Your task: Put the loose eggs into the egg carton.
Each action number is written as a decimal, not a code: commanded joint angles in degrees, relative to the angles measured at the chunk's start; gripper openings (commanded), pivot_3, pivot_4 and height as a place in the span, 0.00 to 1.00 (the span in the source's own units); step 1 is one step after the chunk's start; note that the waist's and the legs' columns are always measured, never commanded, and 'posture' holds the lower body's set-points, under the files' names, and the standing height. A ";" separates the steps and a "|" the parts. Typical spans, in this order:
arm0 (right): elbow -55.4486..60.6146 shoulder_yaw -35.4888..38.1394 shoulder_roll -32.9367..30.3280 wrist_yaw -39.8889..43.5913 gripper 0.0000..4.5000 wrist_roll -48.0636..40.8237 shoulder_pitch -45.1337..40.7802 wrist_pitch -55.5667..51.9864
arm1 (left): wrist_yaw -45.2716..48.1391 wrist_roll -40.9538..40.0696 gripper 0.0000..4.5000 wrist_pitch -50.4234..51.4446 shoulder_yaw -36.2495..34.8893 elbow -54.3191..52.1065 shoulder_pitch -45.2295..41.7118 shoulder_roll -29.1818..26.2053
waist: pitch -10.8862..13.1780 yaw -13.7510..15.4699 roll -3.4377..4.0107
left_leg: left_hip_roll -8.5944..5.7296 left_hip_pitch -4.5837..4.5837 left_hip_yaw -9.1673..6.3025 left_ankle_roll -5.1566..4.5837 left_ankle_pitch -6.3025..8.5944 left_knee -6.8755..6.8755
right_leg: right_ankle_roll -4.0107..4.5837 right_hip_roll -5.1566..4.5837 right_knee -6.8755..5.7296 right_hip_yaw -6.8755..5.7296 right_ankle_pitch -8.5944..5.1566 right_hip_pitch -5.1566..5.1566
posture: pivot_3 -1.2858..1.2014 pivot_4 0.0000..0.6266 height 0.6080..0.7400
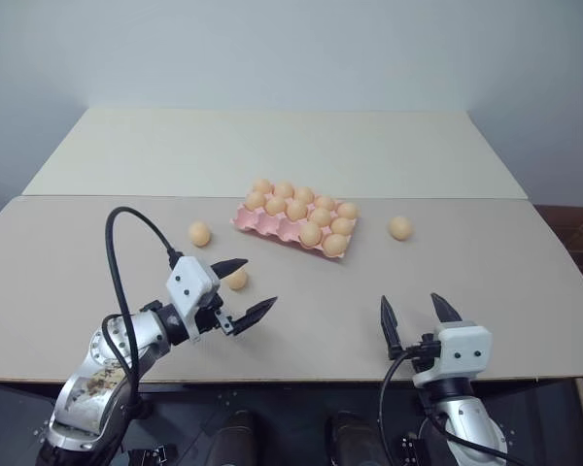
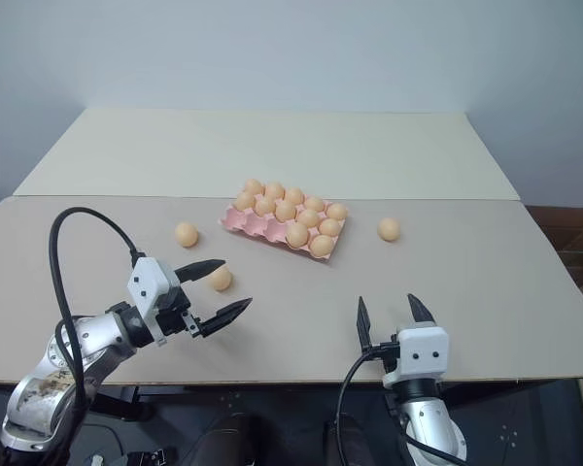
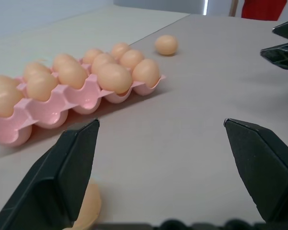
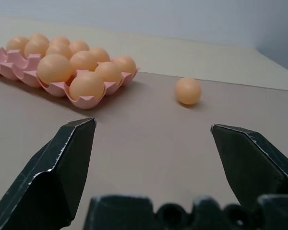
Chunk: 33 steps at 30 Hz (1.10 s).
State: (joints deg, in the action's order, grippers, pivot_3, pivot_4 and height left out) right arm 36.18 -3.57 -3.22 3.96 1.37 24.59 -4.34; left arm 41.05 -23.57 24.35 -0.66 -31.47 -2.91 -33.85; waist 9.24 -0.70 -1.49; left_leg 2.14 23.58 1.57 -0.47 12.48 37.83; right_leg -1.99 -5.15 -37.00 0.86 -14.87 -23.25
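Table: pale beige table (image 1: 525,291), seen from above.
Egg carton: pink egg carton (image 1: 257,225) mid-table, set at a slight angle; approx. two rows filled w/ eggs, the row nearest the robot has bare cups toward its left end.
Loose eggs: three in sight. One egg (image 1: 199,233) just left of the carton, apart from it. Second egg (image 1: 236,280) nearer the robot, right by the left gripper's upper finger; contact can't be told. Third egg (image 1: 399,227) right of the carton, apart.
Left gripper: left gripper (image 1: 241,290) low over the table, pointing right toward centre, fingers spread wide, nothing between them.
Right gripper: right gripper (image 1: 416,317) near the front edge, pointing away toward the carton, fingers spread wide, holding nothing.
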 commanded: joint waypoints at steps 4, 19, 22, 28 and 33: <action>7.06 2.59 -0.60 -0.85 1.00 -0.81 -10.06 -15.88 | 3.67 3.08 1.00 1.67 6.22 1.58 -5.51 -3.68 | 0.00 -0.03 0.00 | -0.04 0.03 -0.01 0.00 0.00 0.00 | -0.18 0.01 0.00 0.05 0.28 -0.03 | 0.52 0.24 1.00; -10.76 10.85 -16.51 7.97 1.00 -6.62 -45.02 -40.78 | -0.39 5.92 1.00 12.53 15.80 4.36 -21.48 3.84 | 0.02 -0.12 -0.03 | -0.20 0.14 0.11 -0.02 -0.01 0.02 | -0.33 0.04 -0.01 -0.02 0.33 0.02 | 0.52 0.24 1.00; -18.79 10.74 -18.20 7.58 1.00 -6.03 -51.67 -43.41 | -0.72 6.16 1.00 13.62 16.10 4.22 -22.17 4.06 | 0.02 -0.16 -0.03 | -0.19 0.14 0.11 -0.02 -0.02 0.02 | -0.32 0.06 -0.03 -0.01 0.34 0.01 | 0.52 0.24 1.00; -33.75 8.50 -20.83 10.36 1.00 -5.73 -60.46 -42.32 | -1.32 5.70 1.00 15.75 15.88 2.83 -22.00 3.92 | 0.03 -0.11 -0.03 | -0.20 0.16 0.12 -0.03 -0.02 0.02 | -0.34 0.05 -0.01 -0.01 0.34 0.01 | 0.52 0.24 1.00; -44.51 8.32 -21.78 12.23 1.00 -5.81 -65.04 -40.13 | -1.31 5.03 1.00 16.33 15.58 1.95 -21.49 3.88 | 0.03 -0.06 -0.04 | -0.23 0.18 0.13 -0.03 -0.02 0.02 | -0.36 0.02 -0.01 -0.01 0.36 0.00 | 0.52 0.24 1.00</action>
State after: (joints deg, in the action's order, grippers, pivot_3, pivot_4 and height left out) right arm -7.39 4.48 -23.94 15.41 -4.58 -38.74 -46.52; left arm 39.91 -18.19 40.45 15.59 -27.20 -24.34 -29.98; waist 9.27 -0.77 -1.52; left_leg 1.91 23.76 1.70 -0.50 12.46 37.86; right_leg -2.36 -5.14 -37.01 0.85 -14.51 -23.25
